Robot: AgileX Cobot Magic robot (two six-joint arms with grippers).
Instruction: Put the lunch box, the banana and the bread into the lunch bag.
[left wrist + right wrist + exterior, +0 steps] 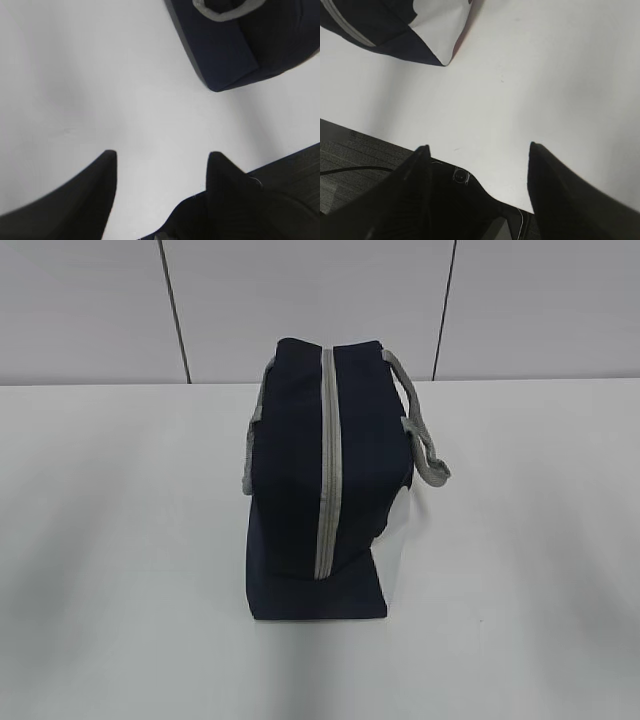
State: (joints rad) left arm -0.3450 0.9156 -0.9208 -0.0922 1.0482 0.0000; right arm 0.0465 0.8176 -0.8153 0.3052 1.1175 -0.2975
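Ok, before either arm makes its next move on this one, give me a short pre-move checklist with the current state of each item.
1. Lunch bag on the table, standing steady: ok.
2. Bag open to receive items: not ok; the grey zipper runs closed along the top.
3. Zipper pull located: cannot tell; no ring shows in any view.
4. Left gripper open and holding nothing: ok; it hangs over bare table beside the bag's corner.
5. Right gripper open and holding nothing: ok; it is near the table's edge.
6. Lunch box, banana and bread located: not ok; none appears in any view.
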